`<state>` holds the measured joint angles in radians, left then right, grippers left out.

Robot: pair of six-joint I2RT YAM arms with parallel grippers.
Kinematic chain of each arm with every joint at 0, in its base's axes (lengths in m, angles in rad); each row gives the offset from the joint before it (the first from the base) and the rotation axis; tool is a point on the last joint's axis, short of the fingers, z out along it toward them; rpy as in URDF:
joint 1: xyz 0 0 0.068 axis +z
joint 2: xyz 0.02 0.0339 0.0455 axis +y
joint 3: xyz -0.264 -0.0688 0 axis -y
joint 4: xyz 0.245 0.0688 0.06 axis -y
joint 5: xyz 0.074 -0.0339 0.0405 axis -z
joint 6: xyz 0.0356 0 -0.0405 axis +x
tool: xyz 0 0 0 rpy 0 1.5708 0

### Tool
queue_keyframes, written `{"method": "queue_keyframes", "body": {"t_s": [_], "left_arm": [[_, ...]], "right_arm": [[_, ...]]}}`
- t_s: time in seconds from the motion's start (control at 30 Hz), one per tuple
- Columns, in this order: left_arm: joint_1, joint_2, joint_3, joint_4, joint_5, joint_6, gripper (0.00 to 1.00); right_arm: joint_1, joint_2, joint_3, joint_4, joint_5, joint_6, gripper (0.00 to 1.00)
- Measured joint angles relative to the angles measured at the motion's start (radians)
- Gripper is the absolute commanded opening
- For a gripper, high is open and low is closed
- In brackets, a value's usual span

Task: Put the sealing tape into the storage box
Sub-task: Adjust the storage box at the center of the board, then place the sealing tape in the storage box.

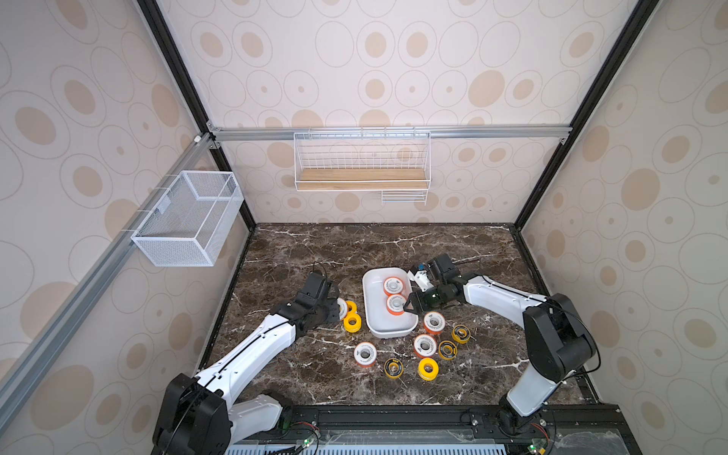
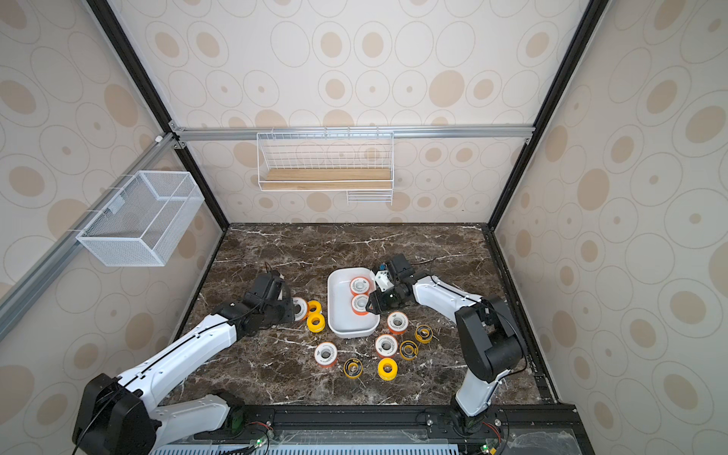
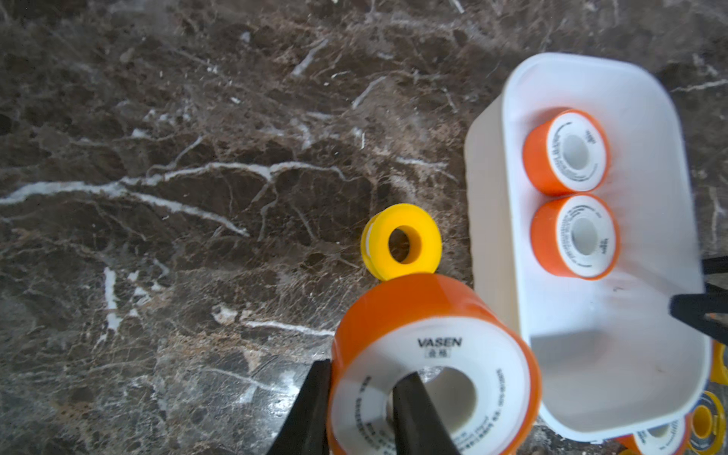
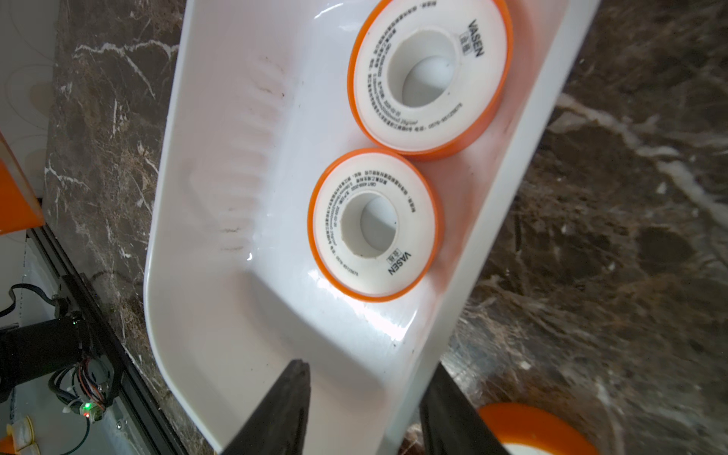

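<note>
Sealing tape point(image 1: 393, 286): two spools inside storage box point(image 1: 374, 317)
Left gripper point(image 3: 364, 372): clamps third spool point(image 3: 433, 346) beside box
Right gripper point(image 4: 366, 372): jaws parted, astride box rim

Three walls point(image 1: 394, 71) papered in cream with tan ovals and thin ringed outlines close in a worktop point(image 1: 354, 244) of dark brown marble veined in white, and black posts point(image 1: 173, 63) run up the two back corners. A silver rail point(image 1: 492, 132) crosses the back wall and carries a white wire shelf point(image 1: 361, 179) with a wooden base, while a white mesh basket point(image 1: 185, 224) hangs from a like rail on the left wall. The light is soft and even, dimming toward the outer corners.
</note>
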<state>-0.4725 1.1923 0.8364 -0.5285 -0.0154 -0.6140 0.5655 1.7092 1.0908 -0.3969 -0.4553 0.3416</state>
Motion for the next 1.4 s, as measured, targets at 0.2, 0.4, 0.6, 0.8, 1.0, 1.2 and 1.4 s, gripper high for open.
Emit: {"method": "queue_keyframes", "body": {"t_s": [0.2,0.4,0.6,0.8,1.0,1.2,1.4], "left_arm": [[-0.091,0.099,0.111,-0.012,0.04,0.027,0.29],[-0.142,0.212,0.182,-0.022,0.076,0.056,0.29],[-0.174,0.325,0.257,-0.029,0.11,0.089,0.29],[-0.189,0.435,0.315,-0.029,0.146,0.116,0.29],[-0.214,0.507,0.343,-0.027,0.172,0.14,0.29],[-0.222,0.554,0.348,-0.019,0.201,0.144,0.29],[-0.231,0.578,0.348,0.0,0.245,0.148,0.3]], "right_arm": [[0.001,0.01,0.0,0.019,-0.043,0.014,0.49],[0.001,0.021,0.0,0.031,-0.081,0.023,0.49],[0.002,0.025,0.0,0.039,-0.093,0.025,0.49],[0.003,0.025,0.0,0.039,-0.081,0.024,0.49],[0.005,0.025,0.0,0.039,-0.068,0.023,0.49],[0.005,0.025,0.0,0.041,-0.066,0.023,0.49],[0.006,0.025,0.0,0.045,-0.066,0.024,0.49]]}}
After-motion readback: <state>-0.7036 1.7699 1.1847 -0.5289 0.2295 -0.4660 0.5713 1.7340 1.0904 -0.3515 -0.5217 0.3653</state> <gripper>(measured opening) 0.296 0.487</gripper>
